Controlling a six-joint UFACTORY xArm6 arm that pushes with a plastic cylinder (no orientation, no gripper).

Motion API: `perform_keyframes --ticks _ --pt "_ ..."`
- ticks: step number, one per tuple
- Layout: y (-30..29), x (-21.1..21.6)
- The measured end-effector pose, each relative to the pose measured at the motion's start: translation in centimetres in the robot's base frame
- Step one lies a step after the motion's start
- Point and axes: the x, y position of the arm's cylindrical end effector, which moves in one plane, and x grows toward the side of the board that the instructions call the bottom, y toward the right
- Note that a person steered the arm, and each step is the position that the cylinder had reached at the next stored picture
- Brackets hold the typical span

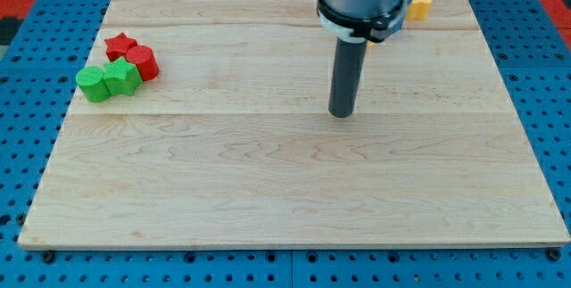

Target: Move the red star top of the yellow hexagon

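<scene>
Bare and touching nothing, my tip (341, 113) rests on the wooden board (285, 190) near its centre, well apart from the red star (119, 45), which lies toward 9 o'clock at the view's left, touching a red round block (143, 61) with a green block (93, 84) and a second green block (122, 77) just beside. That star looks light, rigid and apt to spin, so I would push its left flank squarely. Smooth open board leads to the yellow hexagon (417, 4) at 1 o'clock, half hidden behind the arm.

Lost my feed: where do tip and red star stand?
My tip mid-board, touching nothing. Red star far left, against red cylinder. Yellow hexagon top right, half hidden.
</scene>
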Motion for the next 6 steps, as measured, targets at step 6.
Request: perform_keyframes --ticks 6 --pt "11.1 -22.9"
